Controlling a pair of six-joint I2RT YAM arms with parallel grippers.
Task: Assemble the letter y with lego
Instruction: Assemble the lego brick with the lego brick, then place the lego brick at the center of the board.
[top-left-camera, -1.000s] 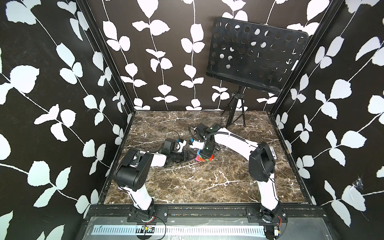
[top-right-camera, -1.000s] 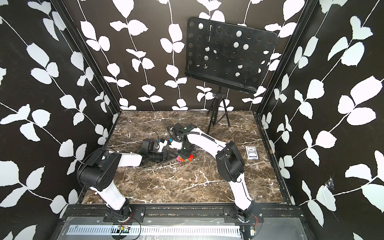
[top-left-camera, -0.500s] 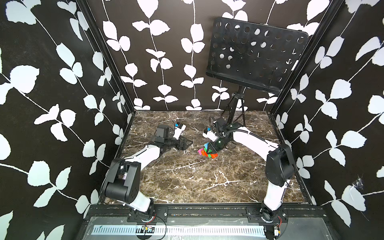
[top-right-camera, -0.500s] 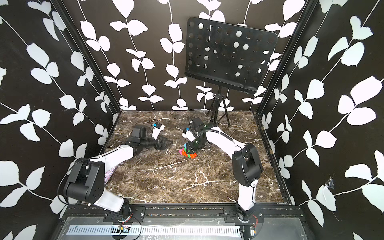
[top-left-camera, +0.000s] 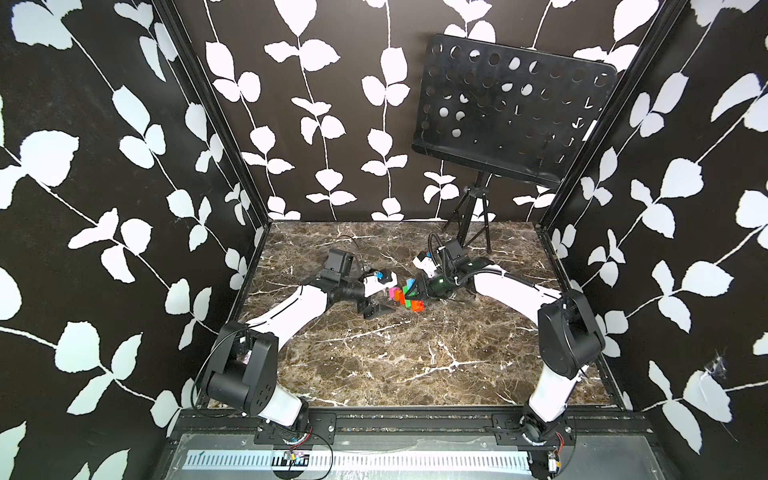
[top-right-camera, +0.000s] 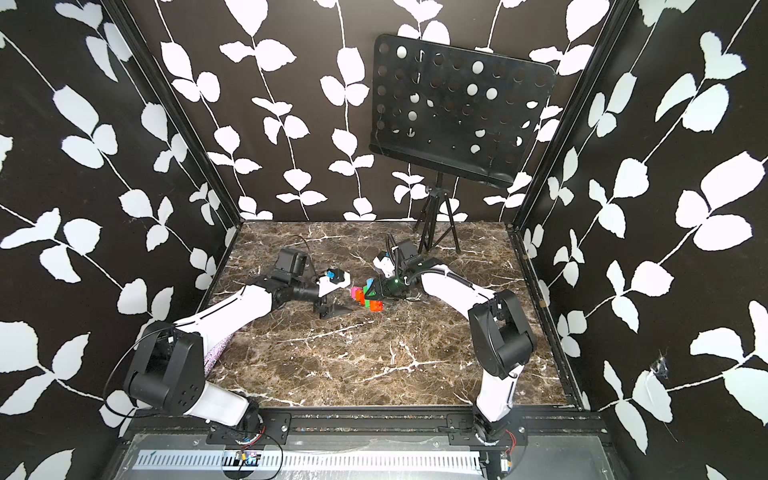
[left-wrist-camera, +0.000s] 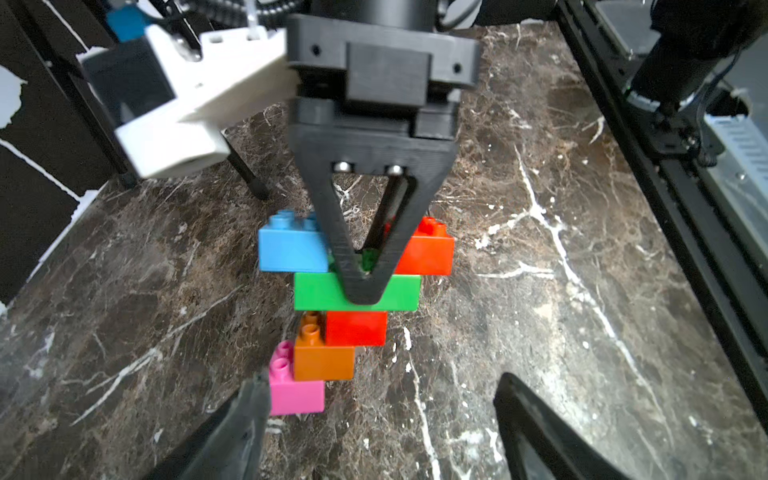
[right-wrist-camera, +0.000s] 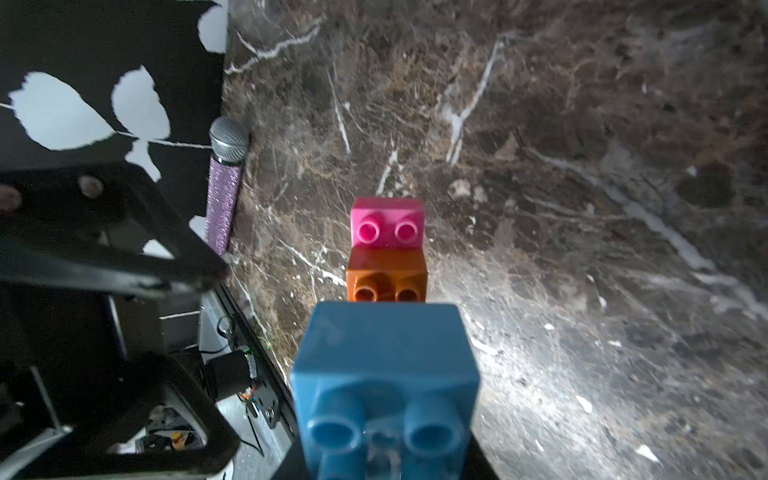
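Note:
The letter y (top-left-camera: 404, 296) (top-right-camera: 365, 296) is an assembled lego figure: blue (left-wrist-camera: 291, 249) and red (left-wrist-camera: 428, 253) tips on a green bar (left-wrist-camera: 318, 293), then a red (left-wrist-camera: 357, 328), orange (left-wrist-camera: 324, 361) and pink brick (left-wrist-camera: 297, 395). My right gripper (top-left-camera: 417, 292) (left-wrist-camera: 365, 286) is shut on the green bar between the two tips and holds the figure low over the marble floor. My left gripper (top-left-camera: 383, 302) (left-wrist-camera: 382, 380) faces the tail, open wide. One of its fingers (left-wrist-camera: 245, 415) sits right beside the pink brick. In the right wrist view the blue brick (right-wrist-camera: 386, 365) fills the foreground.
A black music stand (top-left-camera: 511, 120) on a tripod (top-left-camera: 473, 226) stands at the back right. A microphone with a purple glitter handle (right-wrist-camera: 224, 183) (top-right-camera: 216, 357) lies along the left wall under my left arm. A black frame rail (top-left-camera: 415, 419) runs along the front edge.
My left gripper's jaws have spread apart. The right gripper has brought the figure slightly left, and the left gripper has risen beside the pink tail end.

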